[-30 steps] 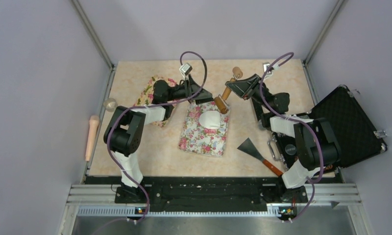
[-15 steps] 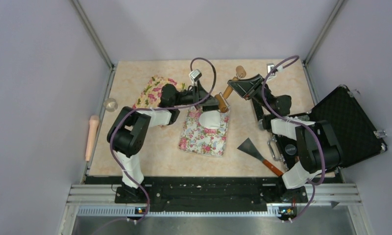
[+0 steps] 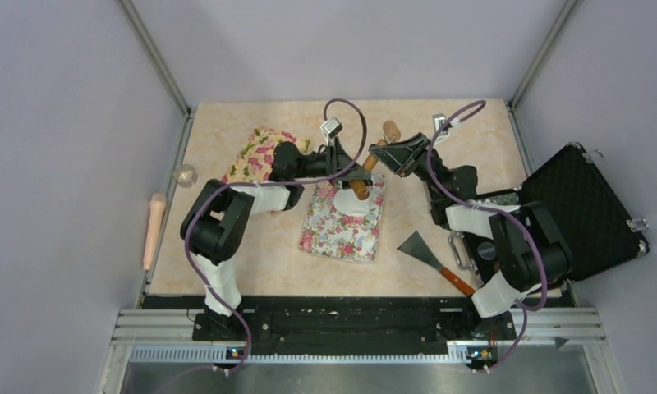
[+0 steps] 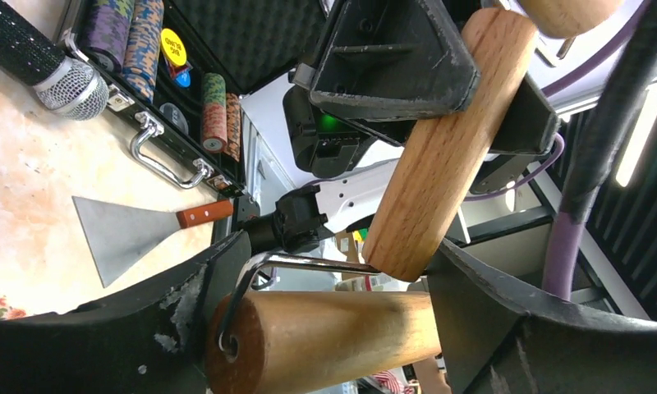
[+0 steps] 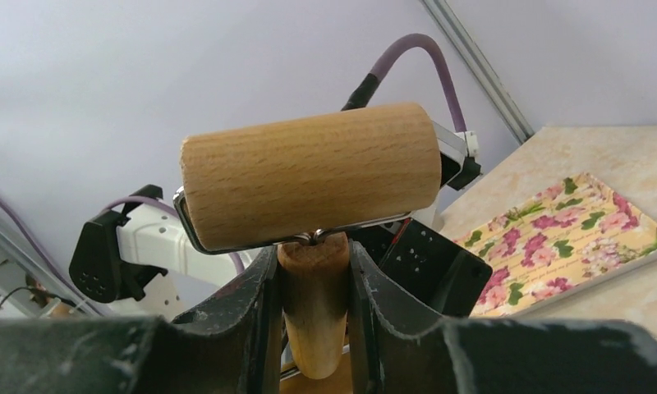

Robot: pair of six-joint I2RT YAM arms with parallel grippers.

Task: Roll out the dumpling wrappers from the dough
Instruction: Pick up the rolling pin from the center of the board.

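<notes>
Two arms of mine meet above the far middle of the beige marbled table. On its right edge a black case lies open, lined with foam. A middle floral mat lies at the table's centre. A back floral mat lies farther off on the left, partly under my left arm. My right pincer is clamped narrow on the handle of a wooden roller, whose barrel sits crosswise in a wire yoke at the handle's end. My left pincer stands wide, with one finger at each end of that barrel. Whether the pads press the wood or merely flank it I cannot tell. A pale rolling pin lies along the ledge off the table's left side. A metal scraper with a reddish handle lies flat between the middle mat and the case. A microphone lies on the tabletop just beside the case's front. The dumpling wrapper, a white round of dough, rests on the far half of the middle mat, right under the barrel. Whether wood touches dough I cannot tell. A small pale ball sits by the table's left edge, beyond the rolling pin. Stacks of poker chips stand in the case's tray.
</notes>
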